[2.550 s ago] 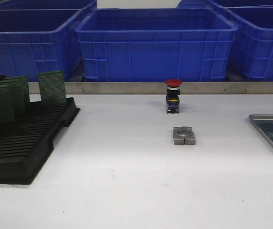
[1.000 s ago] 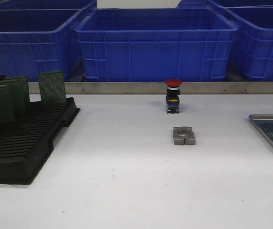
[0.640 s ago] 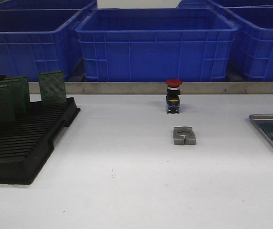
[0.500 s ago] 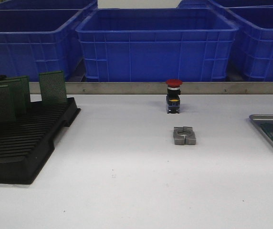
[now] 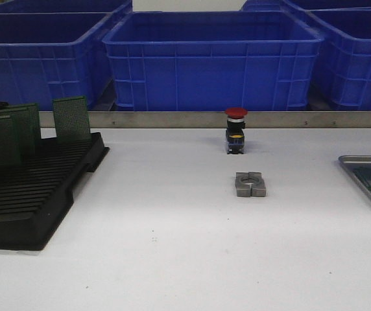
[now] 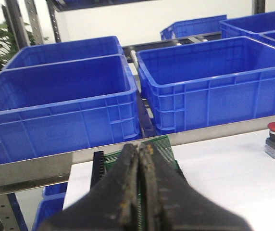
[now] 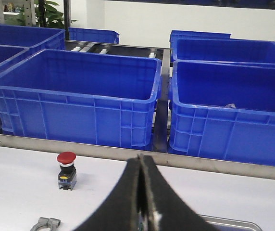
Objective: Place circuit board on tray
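A: Where do the circuit boards [image 5: 71,118] stand?

B: Several green perforated boards sit upright on edge in the black slotted rack [image 5: 33,194] at the left of the desk [image 5: 172,246]. One stands alone at the rack's far right corner; the others cluster further left. A green board also seems to lie flat in the grey tray [image 5: 354,162], which is cut off by the right edge of the front view.

A: How will a board handle?

B: Judging by the look: thin, stiff, light. The flat faces are full of holes, so grip should be fair, but the edges are narrow. It is probably brittle if twisted or levered against a slot. Best hold is the free top edge, pinched across the faces, then lifted straight up out of the slot.

A: And the jaws?

B: The left gripper [image 6: 138,159] has its jaws pressed together with nothing between them. Its wrist view shows a green board and the rack's black end post just beyond the tips. The right gripper [image 7: 140,166] is also closed up and empty, with the tray's rim showing near it. Neither arm appears in the front view.

A: What else is on the desk?

B: A red-capped push button [image 5: 235,131] sits mid-desk at the back, with a grey metal clamp block [image 5: 250,184] just in front of it. Blue bins [image 5: 211,58] stand behind the metal rail. Rack and tray are well apart.
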